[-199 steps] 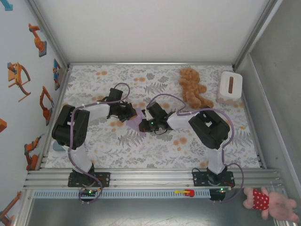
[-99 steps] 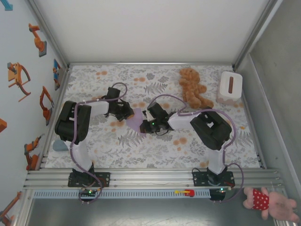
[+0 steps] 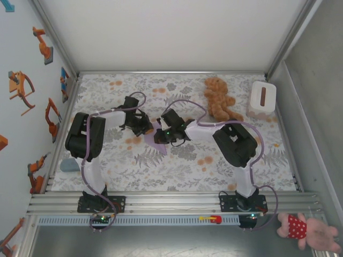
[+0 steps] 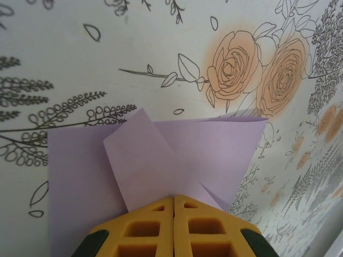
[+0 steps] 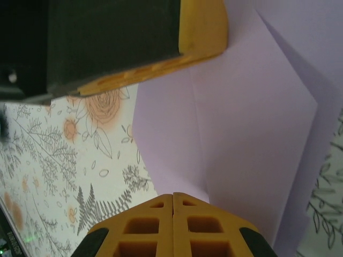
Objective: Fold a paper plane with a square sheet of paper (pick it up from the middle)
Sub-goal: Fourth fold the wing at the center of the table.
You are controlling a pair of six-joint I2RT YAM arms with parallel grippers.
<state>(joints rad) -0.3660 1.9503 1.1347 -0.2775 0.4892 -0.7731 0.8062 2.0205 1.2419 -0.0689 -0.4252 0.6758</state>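
Overhead, teddy bear [image 3: 220, 99], at wrists, creased paper [image 4: 161, 155]

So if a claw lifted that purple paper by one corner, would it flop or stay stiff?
Probably floppy: the purple paper is a thin sheet lying flat on the table. Its folded flaps may stiffen it along the creases. It looks light, so a nudge would likely slide it.

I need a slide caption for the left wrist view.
Shut left end effector at the partly folded lavender paper, floral table cover beneath.
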